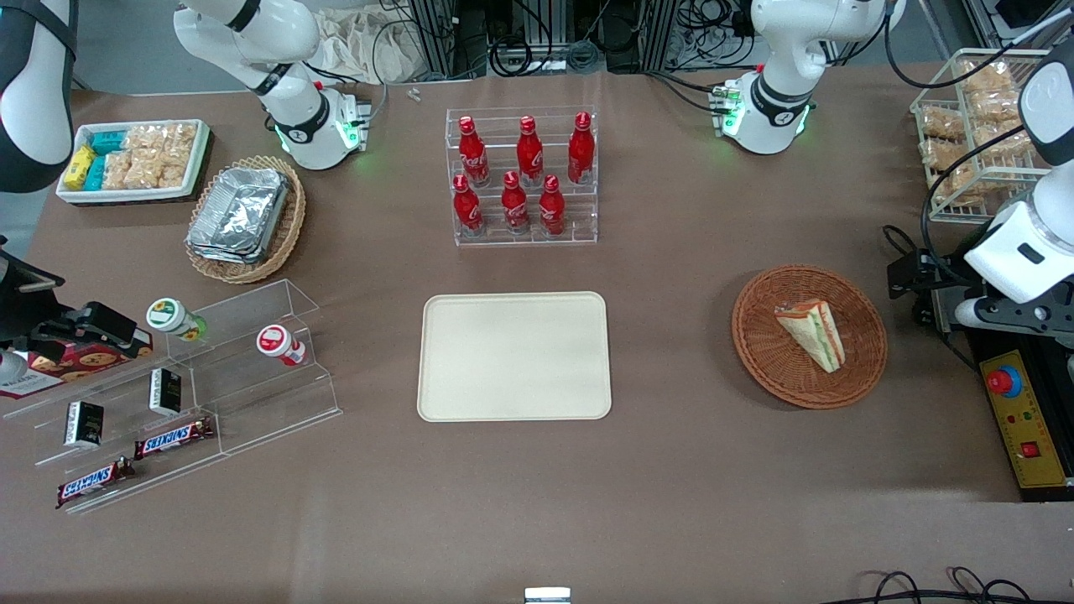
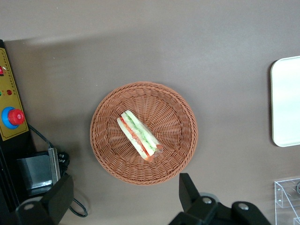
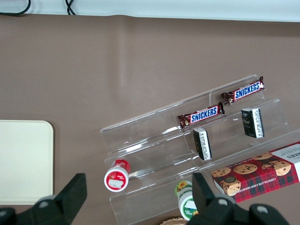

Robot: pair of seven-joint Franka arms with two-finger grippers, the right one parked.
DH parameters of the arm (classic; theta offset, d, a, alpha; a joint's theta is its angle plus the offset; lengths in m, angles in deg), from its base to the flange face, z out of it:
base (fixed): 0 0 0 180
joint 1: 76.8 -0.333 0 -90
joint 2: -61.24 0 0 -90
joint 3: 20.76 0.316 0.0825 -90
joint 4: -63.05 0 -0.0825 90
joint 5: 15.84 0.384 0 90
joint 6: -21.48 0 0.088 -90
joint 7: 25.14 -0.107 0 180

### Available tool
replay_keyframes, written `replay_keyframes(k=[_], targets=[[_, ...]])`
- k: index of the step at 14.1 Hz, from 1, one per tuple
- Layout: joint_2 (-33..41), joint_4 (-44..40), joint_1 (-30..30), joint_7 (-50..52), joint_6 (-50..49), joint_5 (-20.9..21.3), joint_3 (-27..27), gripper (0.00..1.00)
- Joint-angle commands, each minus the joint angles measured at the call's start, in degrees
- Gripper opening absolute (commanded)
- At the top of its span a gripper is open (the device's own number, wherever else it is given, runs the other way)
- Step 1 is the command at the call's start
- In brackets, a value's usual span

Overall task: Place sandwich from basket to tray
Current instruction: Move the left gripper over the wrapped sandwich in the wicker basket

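Note:
The sandwich [image 1: 812,333] [image 2: 139,134], a white wedge with green and red filling, lies in the round reddish-brown basket [image 1: 856,369] [image 2: 108,145]. The cream tray [image 1: 513,356] [image 2: 287,108] rests flat with nothing on it, beside the basket toward the parked arm's end. My gripper [image 1: 1011,315] [image 2: 124,194] hangs high over the table at the working arm's end, just off the basket's rim. It is open wide, its black fingers [image 2: 188,190] far apart, with only bare tablecloth between them. It touches neither basket nor sandwich.
A yellow control box with a red button [image 1: 1004,382] [image 2: 15,116] and a black box with a cable [image 1: 914,281] sit close to the basket. A clear rack of red bottles [image 1: 524,180] stands farther from the front camera than the tray. A wire rack of snacks [image 1: 965,126] is near the working arm's base.

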Motion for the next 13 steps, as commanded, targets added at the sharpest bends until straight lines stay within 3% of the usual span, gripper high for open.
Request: replay_keyframes(k=[1, 5, 8, 13], targets=[[-0.60, -1.40, 0.14, -1.14, -1.58, 0.33, -0.03, 1.00], [-1.13, -0.87, 0.23, -0.18, -2.45, 0.33, -0.12, 1.00], [0.01, 5.88, -0.29, 1.92, -2.20, -0.10, 0.23, 1.00], [5.11, 29.68, -0.82, 16.31, 19.03, 0.24, 1.20, 1.00]])
